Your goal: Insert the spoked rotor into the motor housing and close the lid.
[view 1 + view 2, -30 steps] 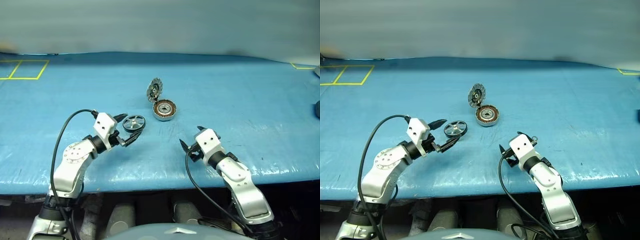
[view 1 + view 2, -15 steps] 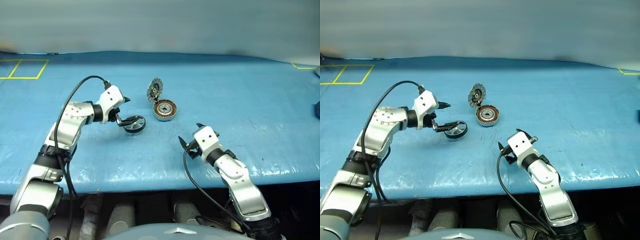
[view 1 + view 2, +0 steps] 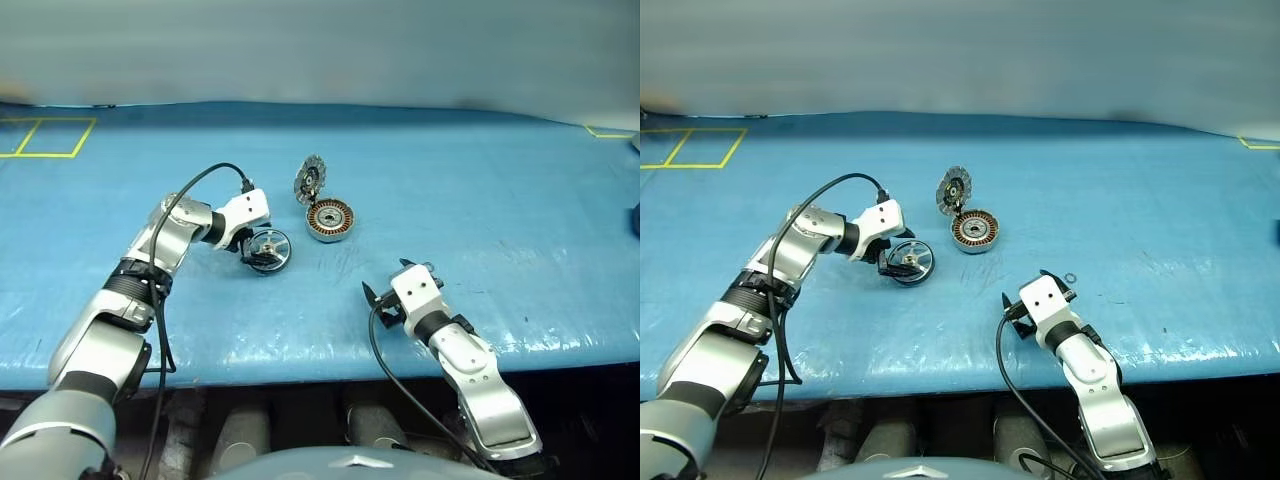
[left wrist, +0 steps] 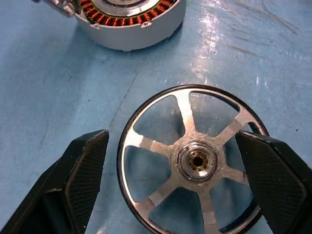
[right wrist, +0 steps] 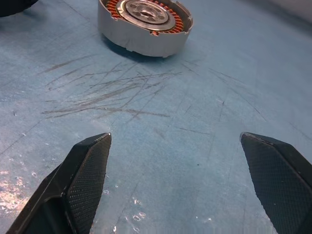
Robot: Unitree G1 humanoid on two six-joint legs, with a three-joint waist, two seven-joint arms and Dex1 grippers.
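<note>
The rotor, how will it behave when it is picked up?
The rotor is probably stiff: it looks like metal, with solid spokes. Its thin smooth rim may slip between the open left tool. Set on edge, this round wheel would likely roll.

Both head eyes look forward and down over the blue bench (image 3: 480,180) from its near edge. Each wrist camera looks close along its fingers; both wrist views share the motor housing (image 5: 144,24).

The spoked rotor (image 4: 195,163), silver with 6 spokes and a dark rim, was tilted up on the blue table. Near it, the motor housing (image 3: 329,218) was left open, its lid (image 3: 310,180) raised upright.
</note>
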